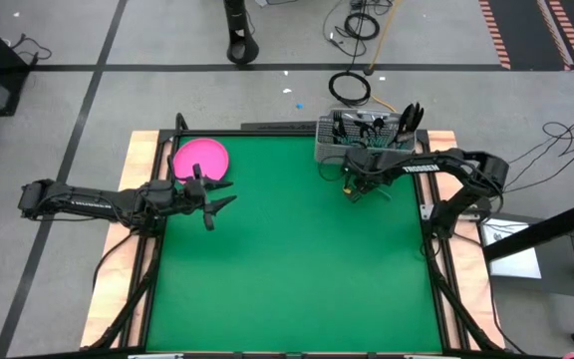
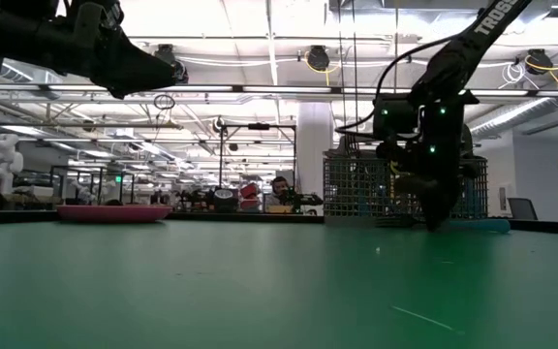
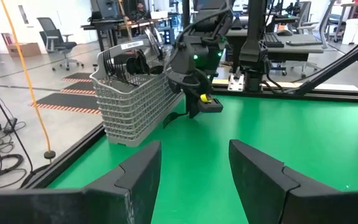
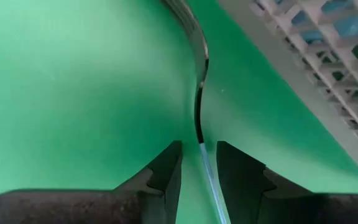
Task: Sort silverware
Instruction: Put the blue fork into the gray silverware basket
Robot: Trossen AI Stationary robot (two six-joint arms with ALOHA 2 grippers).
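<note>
Your right hand (image 4: 197,163) sits at the table's 1 o'clock beside the caddy (image 1: 365,138), part open around a fork (image 4: 199,93) whose long axis runs mostly left to right; your left hand (image 3: 194,168) waits open at 9 o'clock.

We read "TROSSEN" in white letters on the right arm (image 1: 419,168), and part of that same word, "TROSS", on that arm in the low view.

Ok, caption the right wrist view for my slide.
Right gripper fingers straddle a light-blue-handled, dark metal fork above the green table, beside the grey mesh caddy.
</note>
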